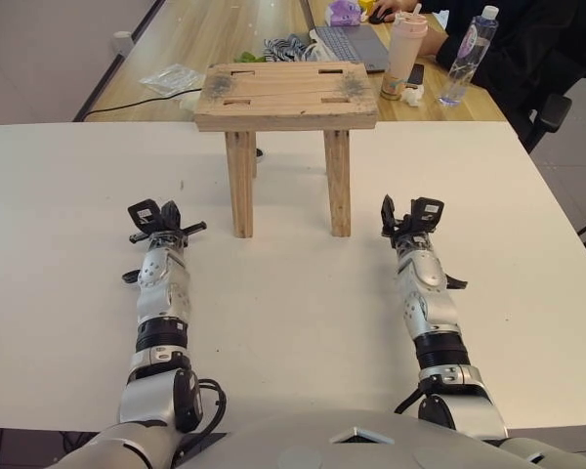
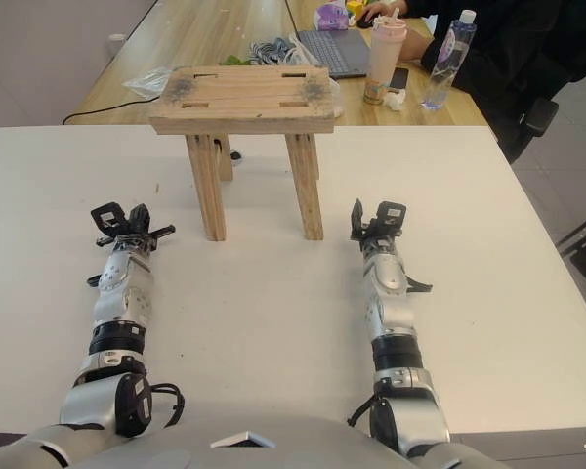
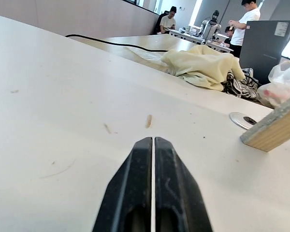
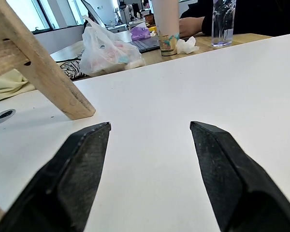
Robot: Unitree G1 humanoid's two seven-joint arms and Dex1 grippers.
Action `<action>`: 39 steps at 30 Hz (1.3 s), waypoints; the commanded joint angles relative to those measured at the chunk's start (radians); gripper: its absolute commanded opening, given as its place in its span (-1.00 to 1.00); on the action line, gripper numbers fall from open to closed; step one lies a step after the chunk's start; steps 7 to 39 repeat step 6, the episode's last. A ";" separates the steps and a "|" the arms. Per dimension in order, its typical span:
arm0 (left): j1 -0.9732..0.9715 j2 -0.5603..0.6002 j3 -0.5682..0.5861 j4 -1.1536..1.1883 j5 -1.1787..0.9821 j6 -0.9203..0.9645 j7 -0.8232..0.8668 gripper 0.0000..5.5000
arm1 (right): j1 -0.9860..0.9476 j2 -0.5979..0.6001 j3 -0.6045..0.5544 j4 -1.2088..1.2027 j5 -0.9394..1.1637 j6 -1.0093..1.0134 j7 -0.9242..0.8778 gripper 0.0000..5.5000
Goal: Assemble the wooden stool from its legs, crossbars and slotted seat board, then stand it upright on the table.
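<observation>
I log one wooden stool, assembled, standing upright on the white table at far centre, just beyond both grippers. The left gripper is near left with jaws pressed together on nothing; the right gripper is near right, jaws part open, empty. On the far desk I list a tumbler and a clear bottle, contents I cannot tell, and a plastic bag holding coloured items.

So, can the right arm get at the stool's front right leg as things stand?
Probably yes. The right gripper is open, low over the table, just to the right of the stool's front right leg. Only bare tabletop lies between them, so the way looks free.
</observation>
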 commanded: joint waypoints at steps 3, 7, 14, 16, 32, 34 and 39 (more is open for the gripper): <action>-0.126 0.030 0.021 0.153 0.007 -0.026 0.000 -0.98 | -0.039 -0.004 -0.019 0.086 -0.017 -0.025 -0.008 0.11; -0.140 0.100 0.097 0.192 -0.023 -0.023 0.033 -0.98 | -0.086 0.051 0.006 0.099 -0.026 -0.058 0.000 0.11; -0.140 0.100 0.097 0.192 -0.023 -0.023 0.033 -0.98 | -0.086 0.051 0.006 0.099 -0.026 -0.058 0.000 0.11; -0.140 0.100 0.097 0.192 -0.023 -0.023 0.033 -0.98 | -0.086 0.051 0.006 0.099 -0.026 -0.058 0.000 0.11; -0.140 0.100 0.097 0.192 -0.023 -0.023 0.033 -0.98 | -0.086 0.051 0.006 0.099 -0.026 -0.058 0.000 0.11; -0.140 0.100 0.097 0.192 -0.023 -0.023 0.033 -0.98 | -0.086 0.051 0.006 0.099 -0.026 -0.058 0.000 0.11; -0.140 0.100 0.097 0.192 -0.023 -0.023 0.033 -0.98 | -0.086 0.051 0.006 0.099 -0.026 -0.058 0.000 0.11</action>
